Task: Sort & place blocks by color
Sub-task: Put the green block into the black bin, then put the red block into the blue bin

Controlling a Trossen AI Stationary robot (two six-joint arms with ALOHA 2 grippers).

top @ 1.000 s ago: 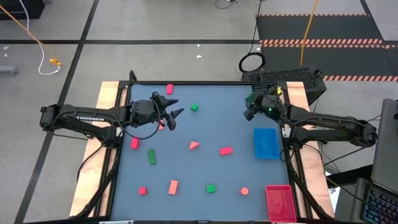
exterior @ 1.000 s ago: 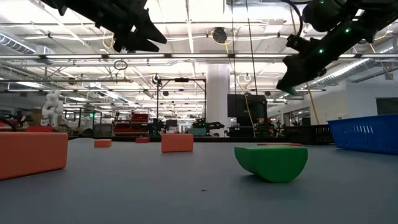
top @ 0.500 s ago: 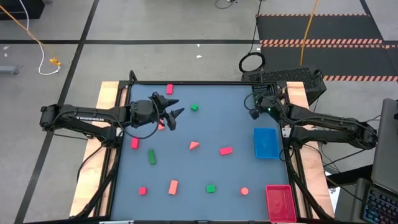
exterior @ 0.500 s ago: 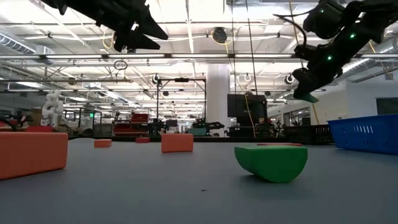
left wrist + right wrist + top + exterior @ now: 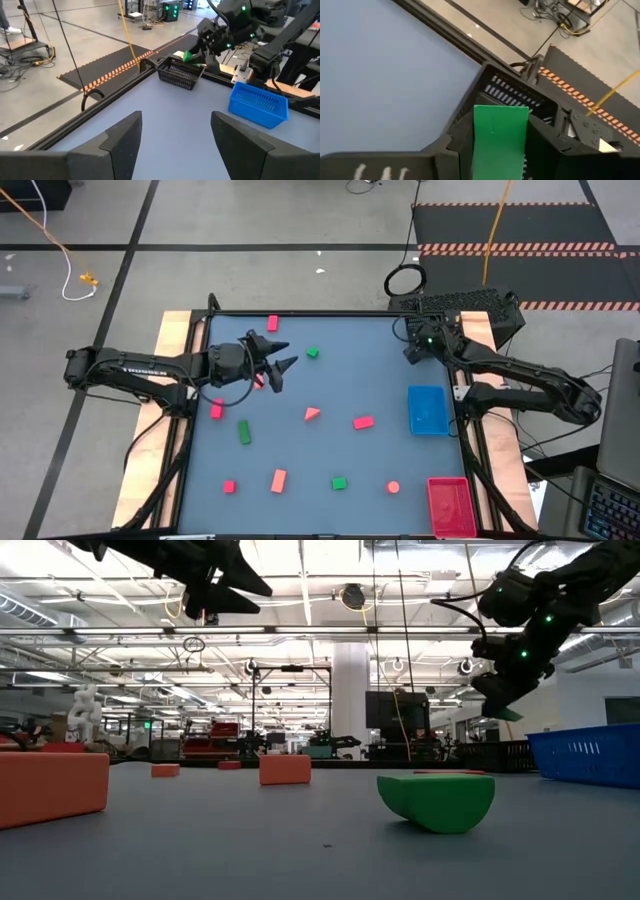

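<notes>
Right wrist view is showing the right gripper [image 5: 501, 150] clenching a flat green rectangular block [image 5: 500, 136] between its dark fingers [image 5: 456, 145], directly above the black mesh plastic basket [image 5: 517, 97] at the bench's [image 5: 330, 395] far corner. Beside those fingers, toward the bench's near edge, is sitting a blue ribbed tray [image 5: 428, 409]. The left gripper [image 5: 278, 356] is hovering with fingers spread, released, a small green cube [image 5: 313, 352] lying just beyond their tips.
</notes>
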